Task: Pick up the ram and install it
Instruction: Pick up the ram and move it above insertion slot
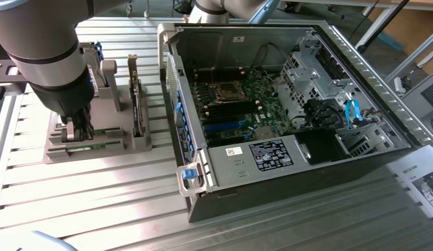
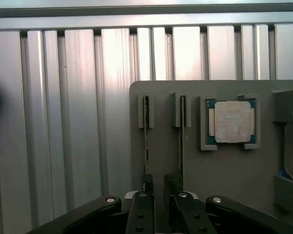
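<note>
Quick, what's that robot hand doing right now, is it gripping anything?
Hand: open, gripping nothing, low over the ram sticks in the grey holder.

Arm (image 1: 42,68): thick cylindrical segment with a smooth, glossy shell, banded in silver-grey and black. The lower housing (image 1: 59,97) is dark and the upper joint carries a thin blue edge (image 1: 90,82). A second pale silver tube (image 1: 227,8) is noted at the top of the exterior view. Gripper (image 2: 159,179): matt black throughout, built of flat angular links (image 2: 88,212) that spread to either side. Round silver screw heads (image 2: 110,200) sit at the link pivots, four counted. Two narrow black fingers (image 2: 147,183) have squared tips.
</note>
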Robot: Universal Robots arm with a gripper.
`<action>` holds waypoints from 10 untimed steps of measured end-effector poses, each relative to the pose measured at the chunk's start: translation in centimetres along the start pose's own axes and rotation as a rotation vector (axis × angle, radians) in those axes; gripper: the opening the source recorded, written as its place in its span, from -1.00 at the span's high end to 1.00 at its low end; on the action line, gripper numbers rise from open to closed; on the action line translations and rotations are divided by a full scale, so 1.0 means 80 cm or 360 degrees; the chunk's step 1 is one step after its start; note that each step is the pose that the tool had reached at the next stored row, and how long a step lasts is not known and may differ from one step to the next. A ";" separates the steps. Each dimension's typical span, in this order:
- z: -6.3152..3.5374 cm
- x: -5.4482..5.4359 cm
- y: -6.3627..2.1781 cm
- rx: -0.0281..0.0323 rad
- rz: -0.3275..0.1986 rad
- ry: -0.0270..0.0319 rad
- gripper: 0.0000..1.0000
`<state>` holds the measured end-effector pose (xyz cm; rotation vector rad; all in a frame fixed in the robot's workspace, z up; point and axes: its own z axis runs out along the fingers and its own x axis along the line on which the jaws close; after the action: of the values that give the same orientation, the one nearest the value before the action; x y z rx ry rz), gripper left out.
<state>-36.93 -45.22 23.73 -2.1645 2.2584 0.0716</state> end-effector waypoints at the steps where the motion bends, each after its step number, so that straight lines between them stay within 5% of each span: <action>1: 0.000 0.000 0.000 -0.00001 0.0000 0.00000 0.53; 10: 0.000 0.003 0.000 0.00002 0.0000 -0.00003 0.53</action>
<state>-36.92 -45.46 23.71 -2.1646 2.2581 0.0716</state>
